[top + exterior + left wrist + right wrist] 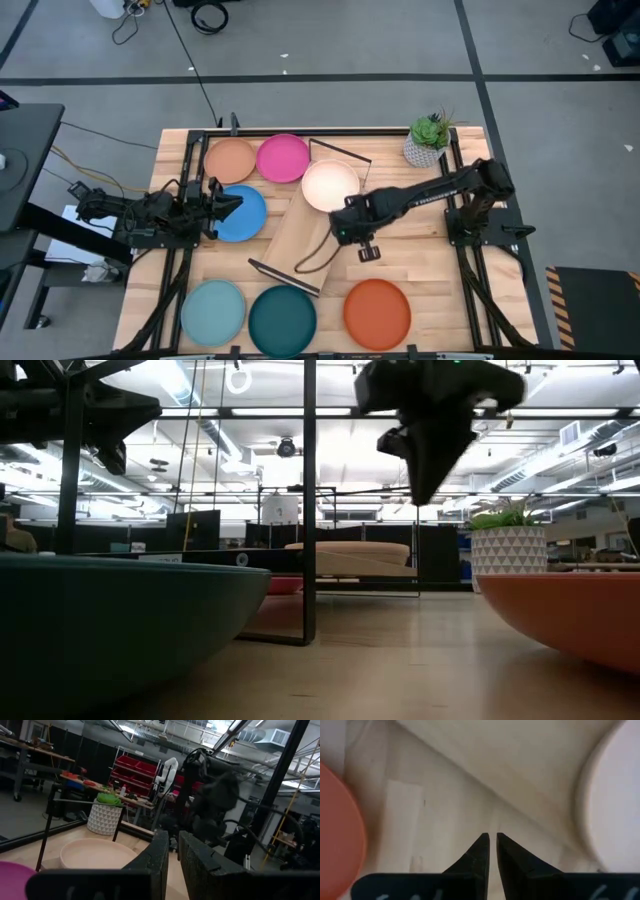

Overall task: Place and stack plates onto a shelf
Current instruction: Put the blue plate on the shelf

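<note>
The shelf (300, 235) is a light wood board lying slantwise mid-table, with a black wire frame at each short end. The pale cream-pink plate (330, 186) (620, 795) rests flat on its far end. The peach (231, 160), magenta (283, 158) and blue (245, 215) plates lie on the table left of the shelf. The light teal (213, 312), dark teal (282, 320) and orange-red (377, 310) plates lie along the near edge. No grey plate shows. My right gripper (348, 232) (492, 837) points down, shut and empty, above the table beside the shelf's right edge. My left gripper (228, 204) (172, 852) hovers level over the blue plate's left rim, shut and empty.
A potted plant in a white patterned pot (428, 142) stands at the table's far right corner. The shelf's near wire frame (285, 276) stands upright just behind the dark teal plate. Bare tabletop (420, 250) lies between the shelf and the right arm's base.
</note>
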`<state>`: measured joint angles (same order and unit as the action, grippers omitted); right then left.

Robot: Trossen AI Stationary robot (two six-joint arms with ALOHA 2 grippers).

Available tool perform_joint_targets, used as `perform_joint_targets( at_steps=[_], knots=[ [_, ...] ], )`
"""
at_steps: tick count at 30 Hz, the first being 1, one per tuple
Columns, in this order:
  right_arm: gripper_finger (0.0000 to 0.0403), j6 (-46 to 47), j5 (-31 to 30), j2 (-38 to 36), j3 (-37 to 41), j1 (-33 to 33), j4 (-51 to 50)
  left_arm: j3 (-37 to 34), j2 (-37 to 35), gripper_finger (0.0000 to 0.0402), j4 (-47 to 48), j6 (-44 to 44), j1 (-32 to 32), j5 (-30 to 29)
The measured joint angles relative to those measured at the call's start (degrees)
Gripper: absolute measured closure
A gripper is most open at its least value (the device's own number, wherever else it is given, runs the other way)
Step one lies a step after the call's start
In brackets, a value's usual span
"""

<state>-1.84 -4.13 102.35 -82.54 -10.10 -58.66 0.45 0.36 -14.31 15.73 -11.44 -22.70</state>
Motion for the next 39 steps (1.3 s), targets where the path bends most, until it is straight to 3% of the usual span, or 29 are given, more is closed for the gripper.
perform_joint_targets(
  at_steps=[11,19,23,27,32,39],
  knots=[
    [0.0362,10.38,-9.16,-2.69,8.06,-10.04,1.17,0.00,-0.03,0.0351,-2.59,0.08,0.00,-0.07],
    [0.0362,13.30,-13.54,-11.27,20.37,-13.04,13.88,0.00,0.00,0.0351,-2.57,2.06,0.02,-0.61],
    [0.0362,12.61,-14.22,-14.54,25.33,-13.53,20.77,5.49,1.39,0.0352,10.24,9.52,0.27,-2.50],
    [0.0362,10.26,-16.36,-16.53,27.92,-13.30,23.08,11.81,7.75,0.0352,23.05,15.52,2.63,-5.51],
    [0.0362,7.88,-17.48,-17.33,28.12,-12.64,23.80,17.63,18.26,0.0352,29.86,16.83,7.43,-5.58],
    [0.0362,5.92,-17.49,-17.29,28.12,-12.59,24.69,21.96,33.95,0.0352,30.39,16.65,15.91,-4.94]
  ],
)
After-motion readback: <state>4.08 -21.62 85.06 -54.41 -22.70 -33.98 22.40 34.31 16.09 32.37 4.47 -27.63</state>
